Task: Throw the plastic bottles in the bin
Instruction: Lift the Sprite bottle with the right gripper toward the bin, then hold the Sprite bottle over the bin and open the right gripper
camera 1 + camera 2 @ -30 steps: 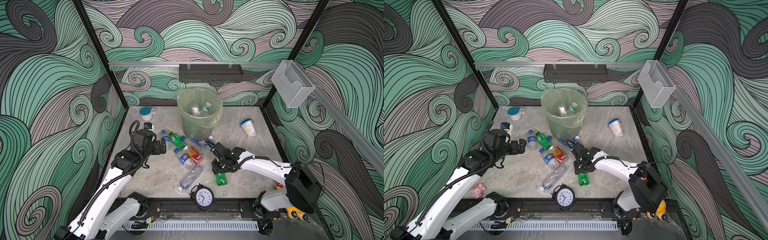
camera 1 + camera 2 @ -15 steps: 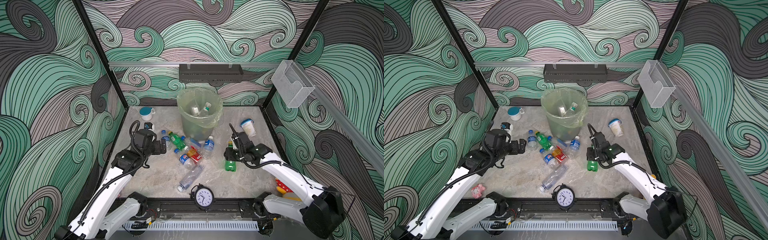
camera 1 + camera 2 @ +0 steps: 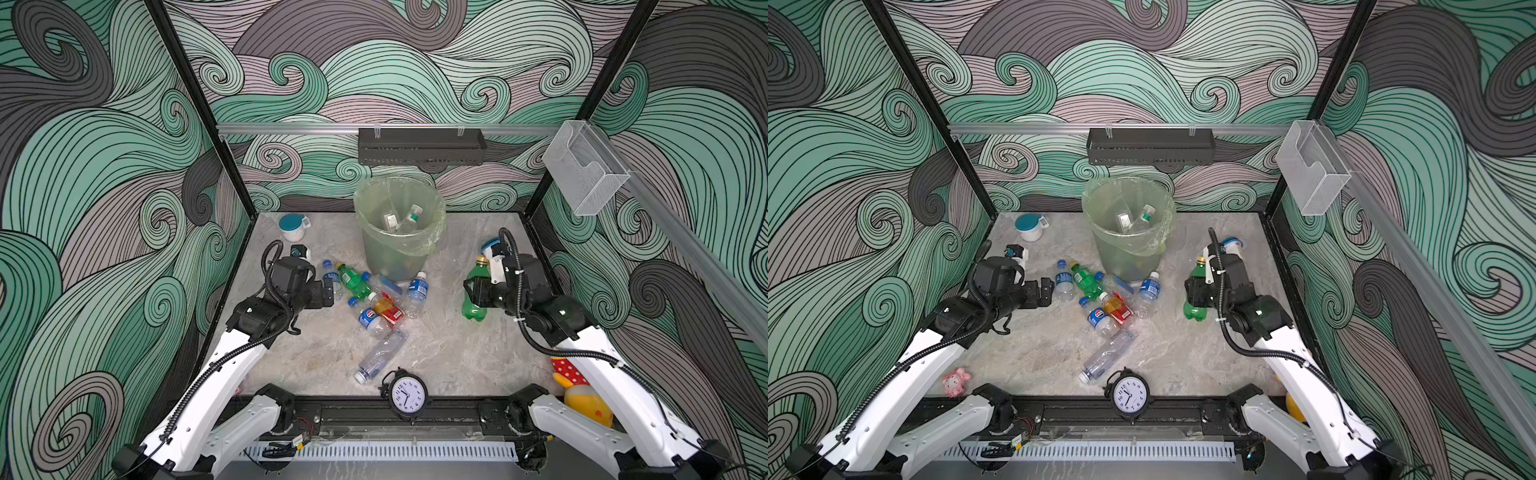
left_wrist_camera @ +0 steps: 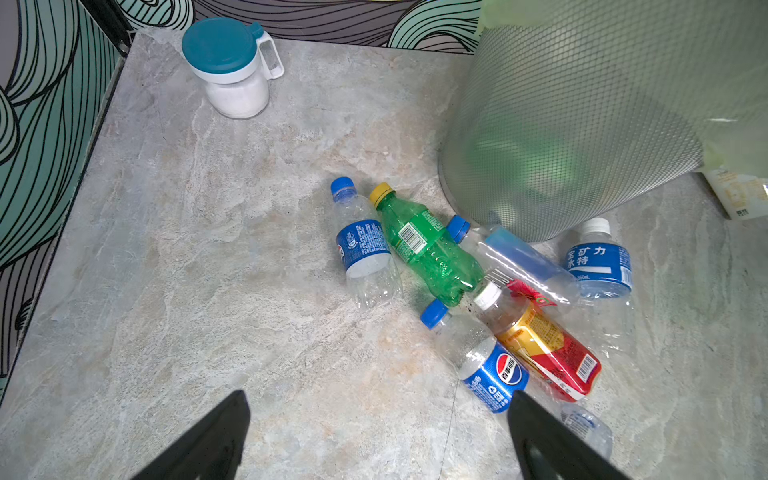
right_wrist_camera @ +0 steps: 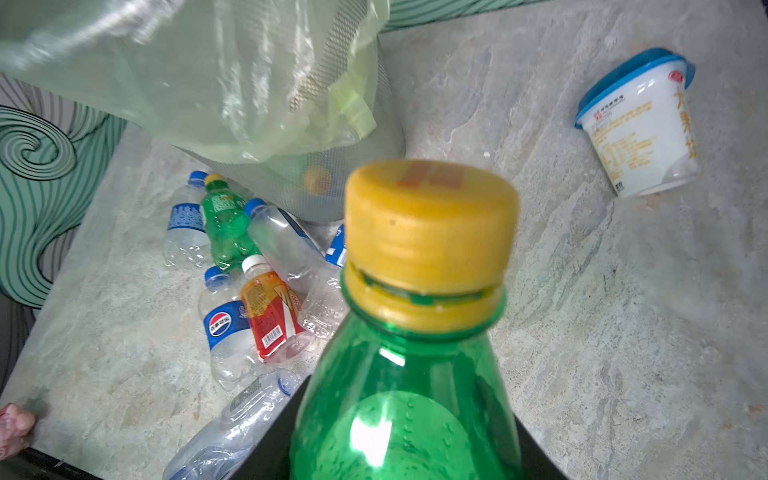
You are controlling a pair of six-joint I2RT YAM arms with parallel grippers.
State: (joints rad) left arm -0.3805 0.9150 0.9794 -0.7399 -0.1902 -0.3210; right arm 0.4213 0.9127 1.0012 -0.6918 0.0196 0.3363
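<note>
Right wrist view is showing the right gripper (image 5: 411, 415) clamping a green yellow-capped bottle (image 5: 415, 353) upright, right of the bin (image 3: 390, 253). Meanwhile the left gripper (image 4: 376, 399) is hovering, jaws spread wide, beside loose bottles (image 4: 432, 253) lying at the bin's base.
</note>
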